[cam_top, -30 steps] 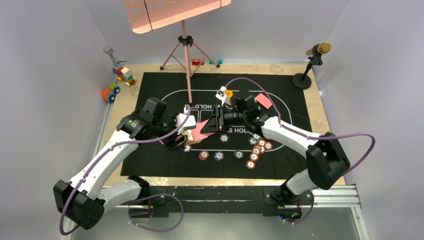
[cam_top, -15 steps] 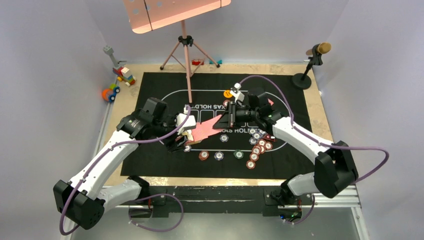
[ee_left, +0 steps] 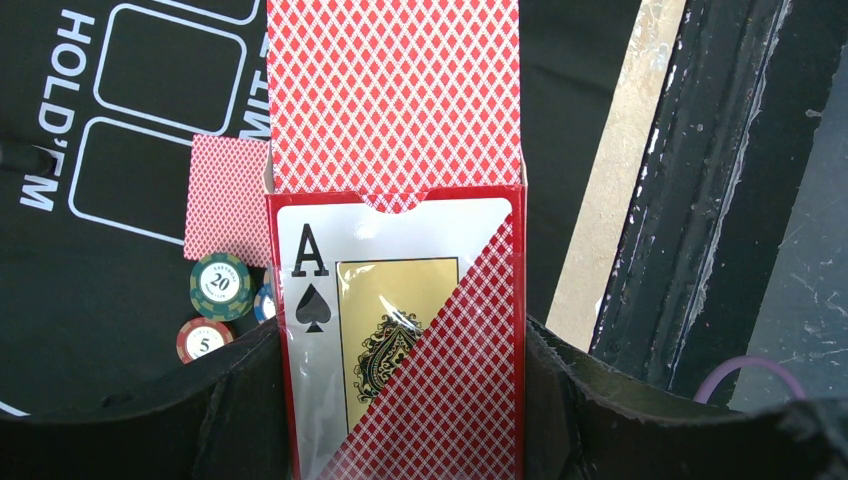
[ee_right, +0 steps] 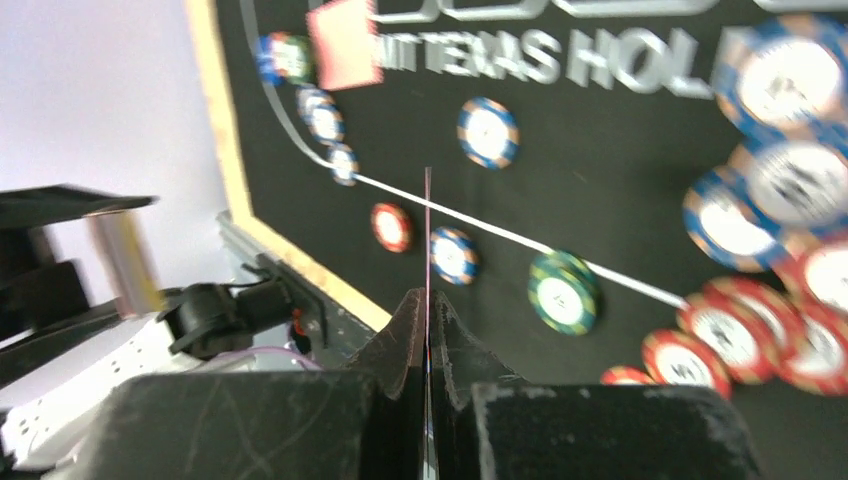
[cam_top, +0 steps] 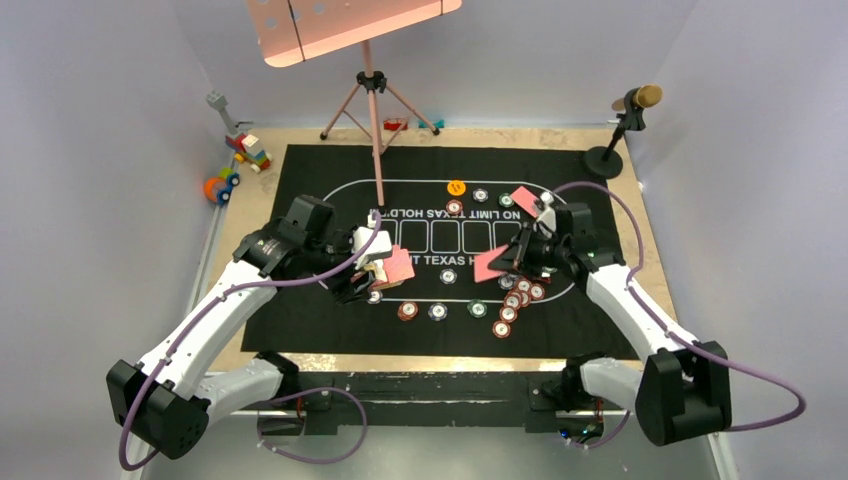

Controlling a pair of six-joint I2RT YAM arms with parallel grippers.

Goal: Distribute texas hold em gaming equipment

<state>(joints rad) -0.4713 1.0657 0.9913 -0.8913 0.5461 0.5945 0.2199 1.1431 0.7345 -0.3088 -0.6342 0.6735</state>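
Observation:
My left gripper is shut on the red card box, held above the mat's left part. The box is open and red-backed cards stick out of its top. Further right, my right gripper is shut on one playing card, seen edge-on in the right wrist view. It hangs over the mat, left of a cluster of red chips. Another card lies at the back of the mat by an orange button disc and several chips.
Three chips lie in a row along the near line of the black felt mat. A tripod stand rises at the back, a microphone at the back right, toy blocks at the back left.
My right gripper has drawn a card out of the box and carried it to the right, its jaws closing on it. The left arm has stayed still.

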